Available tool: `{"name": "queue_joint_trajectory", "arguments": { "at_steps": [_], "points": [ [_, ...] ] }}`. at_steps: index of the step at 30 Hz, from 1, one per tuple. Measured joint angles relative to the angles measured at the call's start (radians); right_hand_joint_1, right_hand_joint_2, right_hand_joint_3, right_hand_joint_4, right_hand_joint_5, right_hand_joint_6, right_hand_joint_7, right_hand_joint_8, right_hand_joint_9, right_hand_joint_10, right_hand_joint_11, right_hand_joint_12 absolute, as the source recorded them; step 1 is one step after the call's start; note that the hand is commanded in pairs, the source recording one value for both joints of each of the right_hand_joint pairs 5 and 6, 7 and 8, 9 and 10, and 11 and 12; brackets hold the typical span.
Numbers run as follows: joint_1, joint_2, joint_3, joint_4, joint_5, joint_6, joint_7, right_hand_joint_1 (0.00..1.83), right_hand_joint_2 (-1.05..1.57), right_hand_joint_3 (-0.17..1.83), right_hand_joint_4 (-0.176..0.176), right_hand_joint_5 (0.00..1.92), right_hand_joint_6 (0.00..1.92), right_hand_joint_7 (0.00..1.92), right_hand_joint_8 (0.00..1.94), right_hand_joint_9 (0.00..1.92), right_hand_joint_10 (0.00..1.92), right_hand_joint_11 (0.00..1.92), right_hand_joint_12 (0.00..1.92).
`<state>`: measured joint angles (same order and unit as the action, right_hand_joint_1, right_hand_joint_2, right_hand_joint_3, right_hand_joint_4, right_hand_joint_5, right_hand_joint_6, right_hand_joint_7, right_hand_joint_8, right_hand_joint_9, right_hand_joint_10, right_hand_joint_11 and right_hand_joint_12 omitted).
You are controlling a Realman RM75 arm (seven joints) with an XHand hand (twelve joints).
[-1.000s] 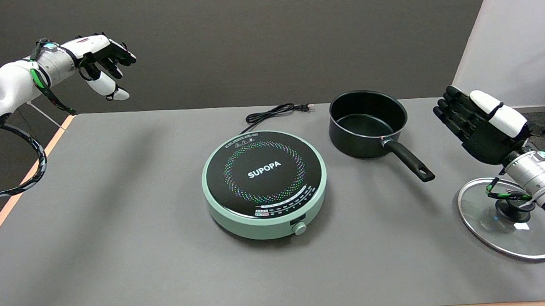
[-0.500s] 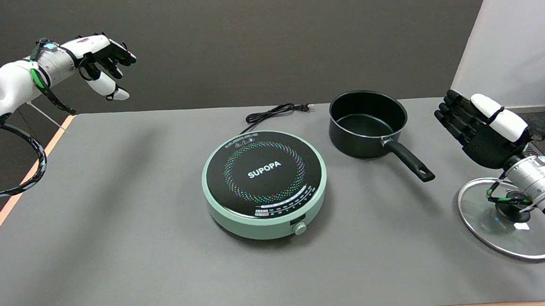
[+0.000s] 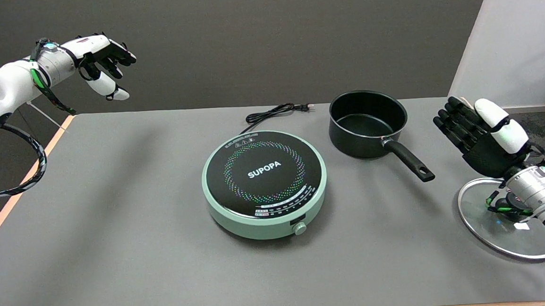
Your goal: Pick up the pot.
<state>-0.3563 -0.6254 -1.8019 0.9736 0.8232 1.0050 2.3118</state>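
Observation:
A black pot stands empty on the grey table, right of centre and towards the back. Its black handle points to the lower right. My right hand hovers to the right of the handle's end, apart from it by a clear gap. Its fingers are stretched out side by side, pointing up and to the left, and it holds nothing.
A mint-green induction cooker sits at the table's centre, its black cord trailing behind it. A glass lid lies at the right edge under my right wrist. The idle left hand hangs in the air at upper left.
My right hand has sunk a little and its wrist has drawn lower, while the fingers stay straight. The pot, cooker and lid have not moved.

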Motion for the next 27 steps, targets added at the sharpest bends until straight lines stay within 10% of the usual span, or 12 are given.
{"name": "queue_joint_trajectory", "arguments": {
  "at_steps": [27],
  "points": [
    [-0.091,-0.049,0.102,0.110,0.033,0.110,-0.206,0.70,1.09,0.33,-0.176,0.00,0.00,0.00,0.00,0.00,0.00,0.00,0.00]
  ]
}}
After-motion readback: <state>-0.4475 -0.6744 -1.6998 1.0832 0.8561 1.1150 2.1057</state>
